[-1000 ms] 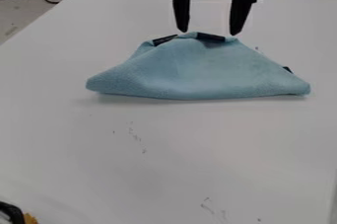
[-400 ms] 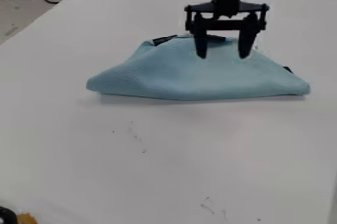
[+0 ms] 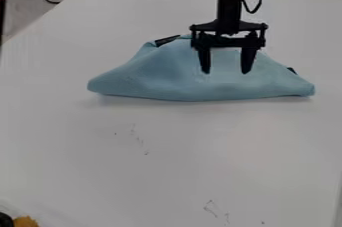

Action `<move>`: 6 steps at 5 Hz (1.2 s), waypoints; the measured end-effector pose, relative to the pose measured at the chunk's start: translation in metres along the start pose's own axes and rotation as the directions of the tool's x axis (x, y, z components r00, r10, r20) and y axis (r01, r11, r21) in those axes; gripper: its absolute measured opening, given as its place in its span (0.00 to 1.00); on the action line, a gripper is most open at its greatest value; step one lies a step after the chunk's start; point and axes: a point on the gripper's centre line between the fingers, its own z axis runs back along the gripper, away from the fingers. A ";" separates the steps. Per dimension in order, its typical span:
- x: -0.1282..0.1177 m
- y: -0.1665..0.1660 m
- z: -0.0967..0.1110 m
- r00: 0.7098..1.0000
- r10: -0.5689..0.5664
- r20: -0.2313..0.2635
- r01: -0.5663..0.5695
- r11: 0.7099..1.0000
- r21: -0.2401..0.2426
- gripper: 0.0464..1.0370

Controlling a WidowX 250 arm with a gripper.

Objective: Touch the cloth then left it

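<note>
Open black fingers (image 3: 227,70) over blue cloth (image 3: 160,78), perhaps touching, white table (image 3: 174,161)

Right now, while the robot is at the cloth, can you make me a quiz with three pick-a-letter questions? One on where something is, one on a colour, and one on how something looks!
1. Where does the gripper hang?
A) Down in the bottom left corner
B) In front of or over the cloth
C) Far to the right of the cloth

2. What colour is most of the cloth?
A) Light blue
B) Red
C) Yellow

3. How are the fingers?
A) Pressed together
B) Crossed
C) Spread apart

Right letters:
1: B, the fingertips show against the cloth.
2: A, its broad front is light blue.
3: C, blue cloth shows in the gap between them.
</note>
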 end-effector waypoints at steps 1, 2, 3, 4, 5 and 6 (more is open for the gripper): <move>0.002 0.000 -0.002 1.000 0.025 -0.007 -0.025 1.000 0.007 0.96; 0.006 0.005 -0.011 0.999 0.048 0.012 -0.048 0.998 0.032 0.96; 0.008 0.007 -0.015 0.998 0.057 0.025 -0.058 0.998 0.022 0.96; 0.010 0.011 -0.022 0.997 0.077 0.025 -0.078 0.996 0.038 0.96; 0.009 0.017 -0.031 0.995 0.095 0.036 -0.096 0.995 0.035 0.97; 0.009 0.020 -0.033 0.994 0.097 0.045 -0.098 0.995 0.025 0.96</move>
